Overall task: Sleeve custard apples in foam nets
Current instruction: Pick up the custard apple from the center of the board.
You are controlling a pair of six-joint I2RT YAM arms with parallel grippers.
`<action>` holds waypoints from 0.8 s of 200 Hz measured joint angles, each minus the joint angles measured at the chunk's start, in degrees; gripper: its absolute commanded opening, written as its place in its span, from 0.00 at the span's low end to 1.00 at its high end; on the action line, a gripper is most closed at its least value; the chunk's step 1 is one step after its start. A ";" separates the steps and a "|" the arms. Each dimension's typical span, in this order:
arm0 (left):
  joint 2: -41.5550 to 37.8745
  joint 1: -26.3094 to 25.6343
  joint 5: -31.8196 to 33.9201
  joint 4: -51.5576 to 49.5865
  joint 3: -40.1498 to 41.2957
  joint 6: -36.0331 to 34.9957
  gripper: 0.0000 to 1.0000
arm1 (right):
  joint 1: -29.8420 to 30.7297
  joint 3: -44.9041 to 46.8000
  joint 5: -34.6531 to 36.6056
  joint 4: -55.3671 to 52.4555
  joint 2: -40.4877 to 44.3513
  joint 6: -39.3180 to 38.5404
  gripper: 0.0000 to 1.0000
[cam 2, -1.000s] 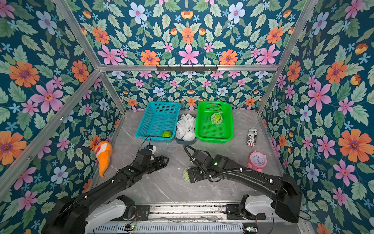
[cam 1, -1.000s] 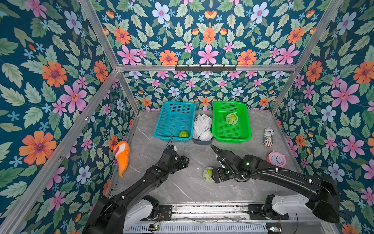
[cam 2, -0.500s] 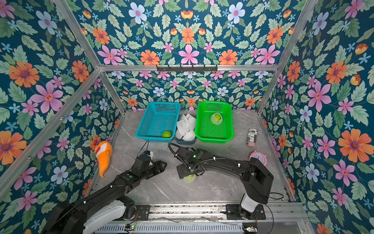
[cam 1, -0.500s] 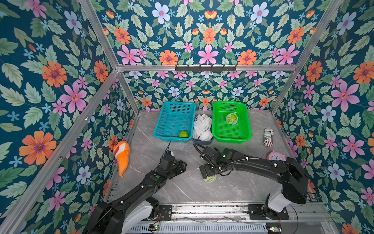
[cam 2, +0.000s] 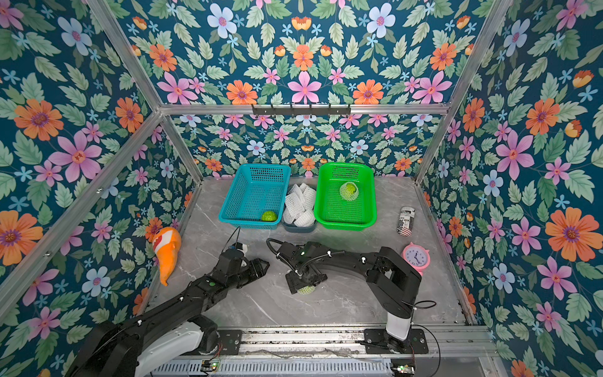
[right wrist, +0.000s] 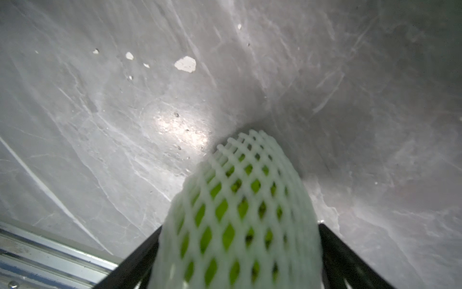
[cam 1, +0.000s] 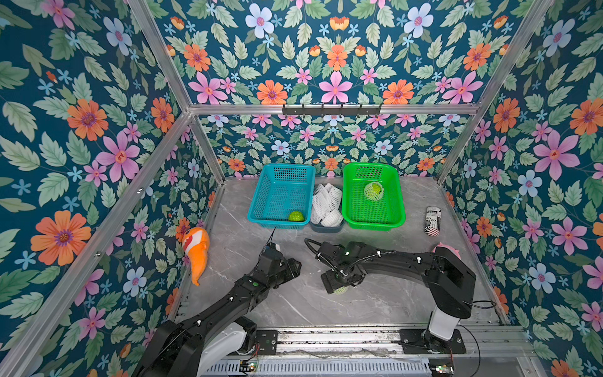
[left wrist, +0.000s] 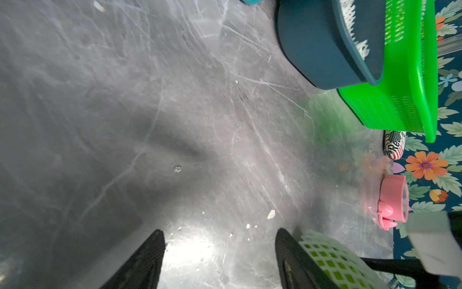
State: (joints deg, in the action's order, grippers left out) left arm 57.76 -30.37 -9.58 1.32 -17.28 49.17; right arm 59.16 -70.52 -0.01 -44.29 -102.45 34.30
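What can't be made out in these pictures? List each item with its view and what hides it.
- Netted custard apple: in both top views mostly under the right gripper; right wrist view shows it between the jaws.
- Pink clock: in a top view mostly behind the right arm.
- Can: print too small to read in both top views.
- Foam nets: piled and overlapping in both top views; count unclear.

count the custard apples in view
3: a bare custard apple in the blue basket, a netted one in the green basket, another between the jaws of the right gripper. The foam nets could hide more.
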 measured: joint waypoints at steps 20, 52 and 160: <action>0.07 0.00 0.00 0.17 0.09 0.17 0.73 | 0.02 0.66 -0.90 -0.02 0.04 0.00 0.80; 0.28 0.00 0.00 0.37 0.13 0.37 0.72 | 0.02 1.11 -0.96 0.07 0.87 0.00 0.76; 2.80 0.00 -0.07 0.42 -3.72 0.55 0.72 | -12.85 12.66 -13.92 15.58 23.32 2.14 0.74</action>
State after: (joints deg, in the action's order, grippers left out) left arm 60.55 -30.37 -9.65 1.74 -20.99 49.71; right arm 46.30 -57.87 -13.93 -28.71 -79.13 36.45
